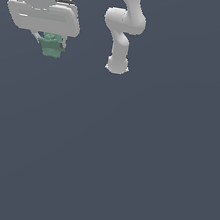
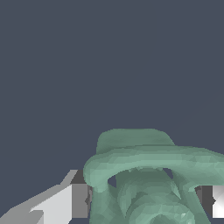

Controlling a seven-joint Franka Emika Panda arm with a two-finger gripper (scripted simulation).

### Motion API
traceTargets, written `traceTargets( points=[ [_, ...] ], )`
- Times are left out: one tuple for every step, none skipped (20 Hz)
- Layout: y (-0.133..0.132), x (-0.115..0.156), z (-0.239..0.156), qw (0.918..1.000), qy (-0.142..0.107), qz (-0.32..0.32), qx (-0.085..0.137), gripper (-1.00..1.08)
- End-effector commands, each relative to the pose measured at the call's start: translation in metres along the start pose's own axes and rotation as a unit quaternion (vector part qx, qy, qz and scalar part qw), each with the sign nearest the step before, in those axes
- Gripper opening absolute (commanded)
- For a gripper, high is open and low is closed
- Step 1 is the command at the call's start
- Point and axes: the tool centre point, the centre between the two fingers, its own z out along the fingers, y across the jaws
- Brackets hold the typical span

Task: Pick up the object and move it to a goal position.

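Looking at the exterior view first, the gripper (image 1: pixel 52 41) sits up in the corner at the exterior view's left, with the big white hand housing above it, and the object (image 1: pixel 51 46) is tucked right under that housing, a small teal-green blocky lump poking out below. From here you only get slivers of the fingers (image 1: pixel 37 35) on either side of the object, so the grip itself is hard to read. This view also gives you the rest of the arm (image 1: pixel 124 28), the white links and base standing off toward the exterior view's right of the gripper, plus the plain dark grey surface (image 1: pixel 124 160) spreading out everywhere below. The wrist view is where it gets clear: the object (image 2: pixel 148 175) fills the near part of the frame, all rounded green ridges and loops with a flatter slab behind, and the gripper (image 2: pixel 146 201) has a light grey finger with a dark pad (image 2: pixel 78 199) pressed against one flank and another pad showing at the opposite edge. So the fingers are pinching the object between them. What the wrist view doesn't show is any of the arm, just flat grey surface (image 2: pixel 109 65) beyond the object. Whether the object touches the surface, I can't tell from either view.
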Motion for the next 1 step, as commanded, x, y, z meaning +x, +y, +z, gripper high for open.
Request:
traceTargets(
  points=[
    [0.0,0.0004,-0.0002,1.0,-0.001,-0.001,0.0,-1.0]
  ],
)
